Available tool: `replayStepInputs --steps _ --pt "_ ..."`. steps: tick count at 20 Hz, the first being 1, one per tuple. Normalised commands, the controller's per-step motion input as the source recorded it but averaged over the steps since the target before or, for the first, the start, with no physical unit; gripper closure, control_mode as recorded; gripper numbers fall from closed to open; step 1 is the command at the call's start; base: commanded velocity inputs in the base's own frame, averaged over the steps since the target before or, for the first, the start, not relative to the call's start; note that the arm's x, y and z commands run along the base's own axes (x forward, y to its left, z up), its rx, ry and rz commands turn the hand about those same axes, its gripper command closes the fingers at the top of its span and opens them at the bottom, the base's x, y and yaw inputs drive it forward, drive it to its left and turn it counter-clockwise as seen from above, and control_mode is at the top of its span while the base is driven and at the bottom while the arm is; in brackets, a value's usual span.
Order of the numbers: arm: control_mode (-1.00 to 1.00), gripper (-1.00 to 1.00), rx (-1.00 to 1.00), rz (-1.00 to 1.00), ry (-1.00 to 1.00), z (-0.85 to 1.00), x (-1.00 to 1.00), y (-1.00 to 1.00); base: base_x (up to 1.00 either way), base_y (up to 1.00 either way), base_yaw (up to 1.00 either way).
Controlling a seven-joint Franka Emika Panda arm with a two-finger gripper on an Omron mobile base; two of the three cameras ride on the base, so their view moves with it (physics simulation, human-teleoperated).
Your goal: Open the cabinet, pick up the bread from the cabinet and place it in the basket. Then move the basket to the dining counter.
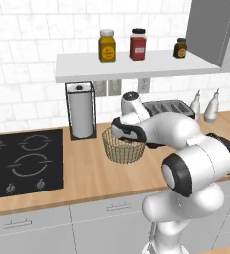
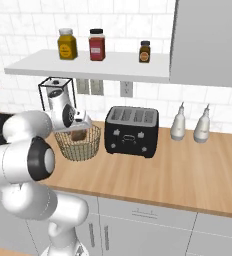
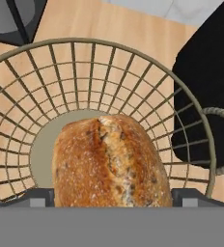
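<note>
The bread, a golden-brown loaf with a split crust, lies inside the wire basket over its floor. My gripper is closed on the loaf, with one fingertip on each side. In the base views the gripper points down into the basket, which stands on the wooden worktop left of the toaster. The loaf shows through the mesh there. In the left base view my hand covers the top of the basket. The grey cabinet hangs at the upper right. The dining counter is out of view.
A black toaster stands right next to the basket. A paper towel holder is behind it to the left, and the black hob lies further left. Two white bottles stand by the wall. Three jars sit on the shelf above.
</note>
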Motion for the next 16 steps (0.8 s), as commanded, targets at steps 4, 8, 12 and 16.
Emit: replayStepInputs --steps 4,8,12,16 --pt "-1.00 1.00 0.09 0.01 0.04 -0.42 0.41 -0.08 0.00 0.00 0.00" --pt "-1.00 1.00 0.08 0.00 0.05 -0.40 0.06 0.00 0.00 0.00 0.00" --pt "-1.00 -1.00 0.00 0.00 0.00 -0.09 0.00 0.11 0.00 0.00 0.00" --pt "-1.00 -1.00 0.00 0.00 0.00 0.00 0.00 0.02 0.00 0.00 0.00"
